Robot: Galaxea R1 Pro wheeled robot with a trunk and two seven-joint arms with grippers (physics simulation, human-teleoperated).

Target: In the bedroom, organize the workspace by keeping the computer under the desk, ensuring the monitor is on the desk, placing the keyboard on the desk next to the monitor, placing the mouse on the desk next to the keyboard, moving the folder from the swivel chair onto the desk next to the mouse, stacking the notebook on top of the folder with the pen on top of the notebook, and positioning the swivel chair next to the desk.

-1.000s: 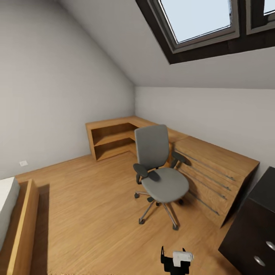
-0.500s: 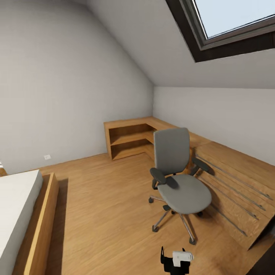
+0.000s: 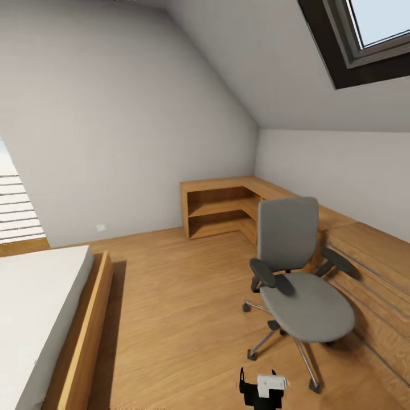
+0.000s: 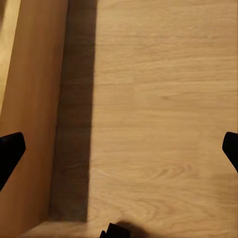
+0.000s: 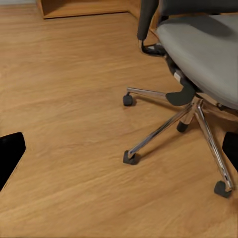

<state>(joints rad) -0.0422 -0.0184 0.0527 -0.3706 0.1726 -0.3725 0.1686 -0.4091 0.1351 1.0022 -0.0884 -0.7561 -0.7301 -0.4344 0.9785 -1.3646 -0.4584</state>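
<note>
While both grippers, left (image 4: 119, 151) and right (image 5: 119, 148), hang spread and empty, the grey-upholstered, chrome-based swivel chair (image 3: 299, 285) stands near the low light-wood shelving (image 3: 228, 208), where its casters could snag the passing base.

The upholstered swivel chair (image 3: 296, 273) has a plain mid-grey seat and tall back, black armrests, and a shiny chrome five-star base (image 5: 173, 119) ending in black casters. The plank floor (image 3: 182, 307) is warm honey-brown wood with fine darker grain running lengthwise. The low shelving (image 3: 222, 208) at the far corner is the same light orange-brown wood, its recesses shadowed darker. At the left, the bed (image 3: 34, 319) has a flat off-white mattress inside a light-wood frame. The walls (image 3: 114, 125) and sloped ceiling are a pale, patternless grey. The skylight (image 3: 364, 40) at the upper right has a dark brown-black frame around pale blue glass. The black fingers (image 4: 10, 153) show at the edges of the left wrist view.
</note>
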